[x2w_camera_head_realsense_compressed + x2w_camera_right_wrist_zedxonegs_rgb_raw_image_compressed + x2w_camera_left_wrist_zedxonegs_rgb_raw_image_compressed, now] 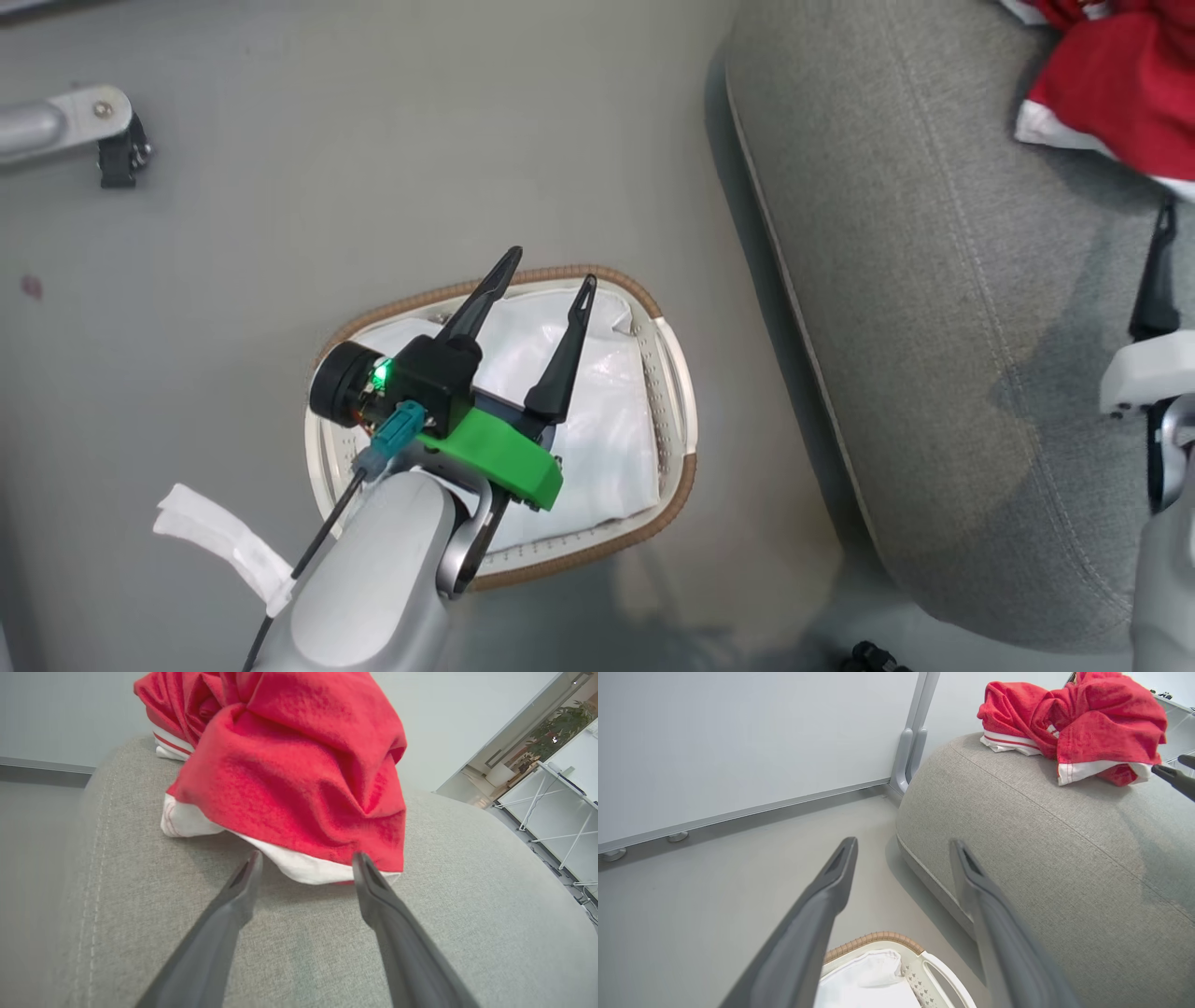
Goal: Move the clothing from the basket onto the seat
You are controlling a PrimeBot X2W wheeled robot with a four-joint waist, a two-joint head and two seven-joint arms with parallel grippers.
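Here, right tool: we see both dark fingers spread wide with nothing between them, tips low over the seat and right at the white hem of the clothing. Whether the tips touch the hem we cannot tell. The clothing lies bunched in a red heap on the grey seat, with white-striped trim showing at its far left edge.

Left tool: fingers likewise spread, pinching nothing, held above the basket, tips near its far brown rim. Inside the basket we note the white liner, crumpled; the arm hides its near left part.

The basket stands on the grey floor, near the seat's rounded edge but apart from it. In the left wrist view, we see the red heap up on the seat's top, well apart from the basket, with the right tool's fingertips at its right side. Behind runs a pale wall, a grey post standing at the seat's far end.
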